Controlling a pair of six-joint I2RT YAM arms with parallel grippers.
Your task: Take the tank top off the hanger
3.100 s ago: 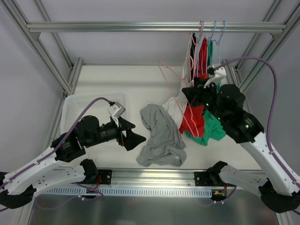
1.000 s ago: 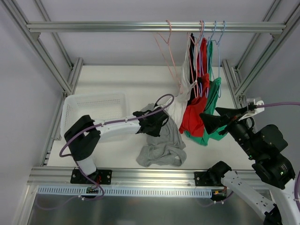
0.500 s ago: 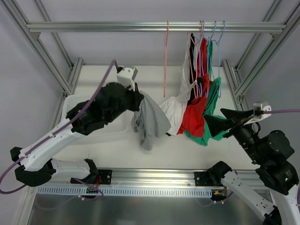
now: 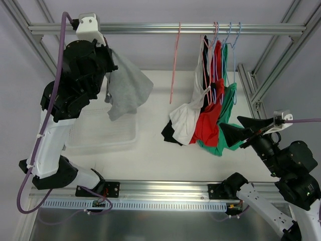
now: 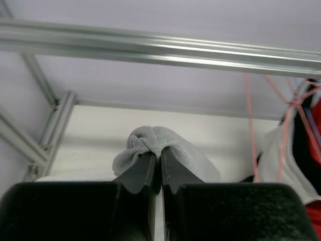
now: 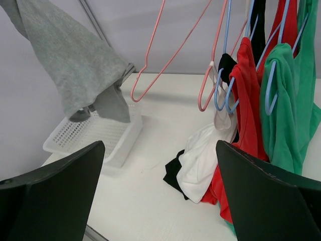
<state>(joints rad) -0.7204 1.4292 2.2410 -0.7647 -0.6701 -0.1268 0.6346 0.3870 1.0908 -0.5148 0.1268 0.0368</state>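
Top external view: my left gripper [image 4: 106, 75] pinches the light grey fabric tank top [image 4: 128, 88] above the white plastic basket [image 4: 103, 131]; I'd lower before releasing. The right gripper [image 4: 239, 131] gapes empty; the thin pink wire hanger [image 4: 174, 63] hangs bare.

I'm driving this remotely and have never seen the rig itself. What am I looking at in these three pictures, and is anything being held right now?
You see two robot arms bolted at the near edge of a white table, inside a metal frame.

The wide picture comes from a fixed camera above and behind the arms. The other two come from cameras on the wrists, looking past each arm's own fingers.

The left gripper is raised high and shut on the light grey soft tank top, which hangs above the white plastic mesh basket. The right gripper is open and holds nothing.

The thin pink wire hanger hangs bare on the top rail. To its right, white, red, black and green garments hang on other wire hangers, their lower ends trailing onto the table.
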